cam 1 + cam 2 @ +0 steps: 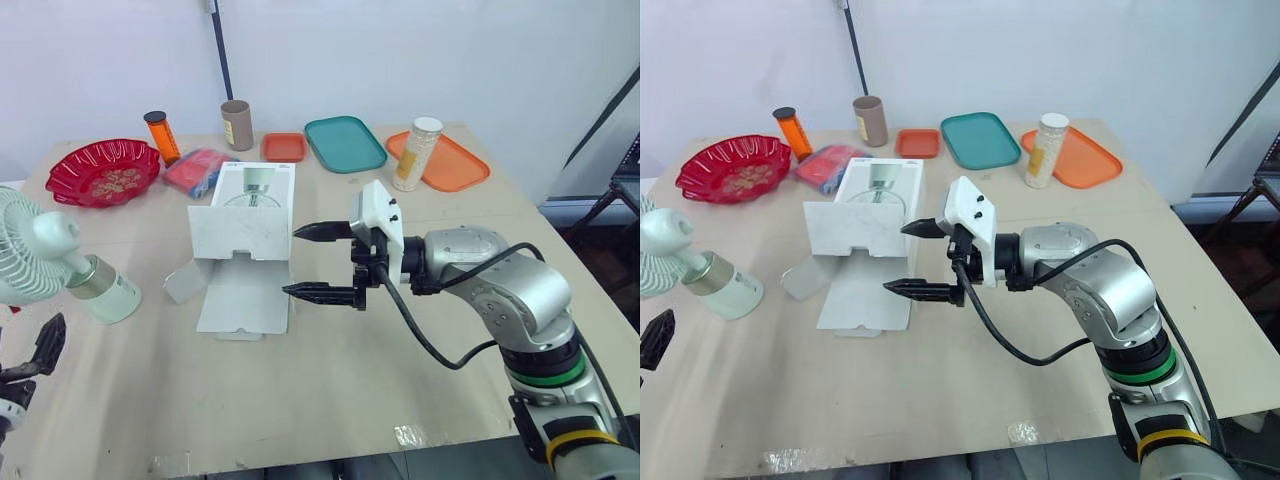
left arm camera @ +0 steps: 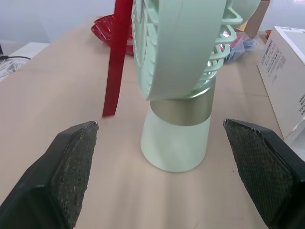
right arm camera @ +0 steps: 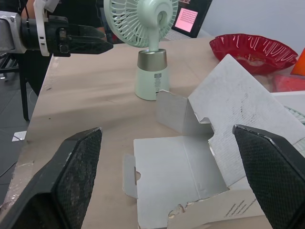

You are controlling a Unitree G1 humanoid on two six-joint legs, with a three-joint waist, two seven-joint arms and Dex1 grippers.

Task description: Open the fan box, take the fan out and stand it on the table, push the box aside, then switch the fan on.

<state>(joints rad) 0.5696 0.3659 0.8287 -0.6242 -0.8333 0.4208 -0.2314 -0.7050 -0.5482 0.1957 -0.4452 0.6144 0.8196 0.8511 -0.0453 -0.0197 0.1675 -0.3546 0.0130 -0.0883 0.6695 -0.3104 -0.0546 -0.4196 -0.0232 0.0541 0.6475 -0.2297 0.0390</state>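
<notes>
On the table (image 1: 350,380), counted by kind:
- One mint-green fan (image 1: 105,290).
- One white fan box (image 1: 240,225).
- Three trays: one teal (image 1: 345,143), one small orange (image 1: 284,147), one large orange (image 1: 460,165).
- One red dish (image 1: 140,160).
- One orange bottle (image 1: 162,137).
- One brown tube (image 1: 237,125).
- One white-capped jar (image 1: 416,155), which stands beside the large orange tray.
- One red-and-blue packet (image 1: 197,170).

The fan stands upright near the table's left edge, well apart from the box. The box lies at mid-table with its lower flap folded out flat toward me.

My right gripper (image 1: 292,262) has its jaws spread wide and holds nothing. Its fingertips sit at the right edge of the box and its front flap; whether they touch the card I cannot tell.

My left gripper (image 2: 159,125) is likewise spread wide and empty. The fan's base stands ahead between the two fingers, clear of both.

The box carries a printed picture of a fan on its top face and lines of small print on one side, too fine to read. The tube's label is also illegible.
</notes>
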